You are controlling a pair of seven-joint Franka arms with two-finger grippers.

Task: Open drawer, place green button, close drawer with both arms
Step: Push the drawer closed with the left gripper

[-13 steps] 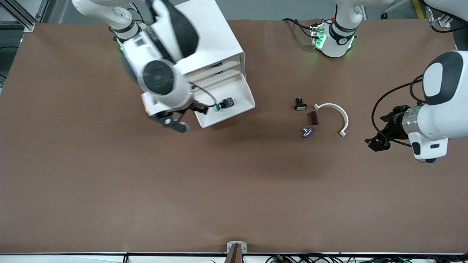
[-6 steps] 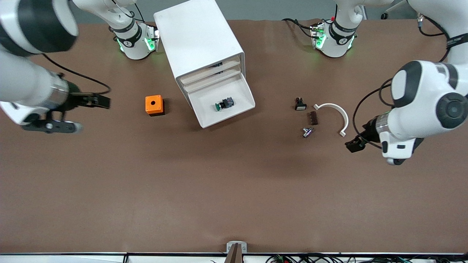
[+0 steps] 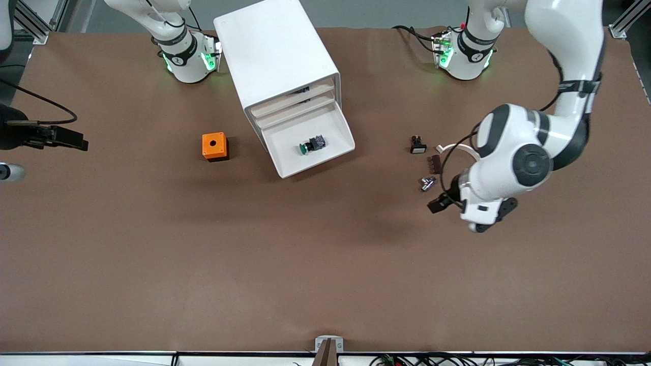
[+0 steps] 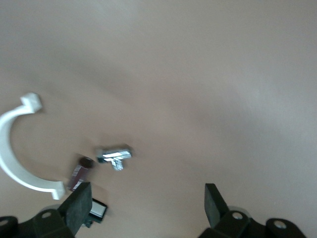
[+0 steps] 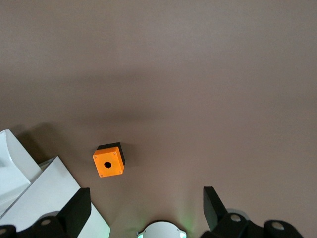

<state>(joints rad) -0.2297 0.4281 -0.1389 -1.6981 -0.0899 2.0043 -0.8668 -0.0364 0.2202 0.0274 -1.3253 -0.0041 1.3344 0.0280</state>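
The cabinet (image 3: pixel 277 51) stands at the table's (image 3: pixel 152 264) edge where the arm bases are, between the two bases and closer to the right arm's. Its lowest drawer (image 3: pixel 310 145) is pulled out toward the front camera, and the button (image 3: pixel 312 144) lies inside it near the middle, green cap toward the right arm's end. An orange cube (image 3: pixel 214 146) sits beside the drawer toward the right arm's end, apart from it. The right gripper (image 3: pixel 61 138) hangs high over bare table near the right arm's end, fingers (image 5: pixel 74 210) spread wide with nothing between them. The left gripper (image 3: pixel 441 202) is over bare table toward the left arm's end, just nearer the front camera than a cluster of small parts, its fingers (image 4: pixel 79 206) also wide apart and empty. That cluster holds a white curved clip (image 3: pixel 468 158), a black part with a white cap (image 3: pixel 417 145), a dark brown block (image 3: pixel 435 164) and a small metal piece (image 3: pixel 427 183), all close together but not touching the gripper. The whole half of the table toward the front camera is open brown surface, as is the stretch between drawer and cluster. No writing can be read on anything.
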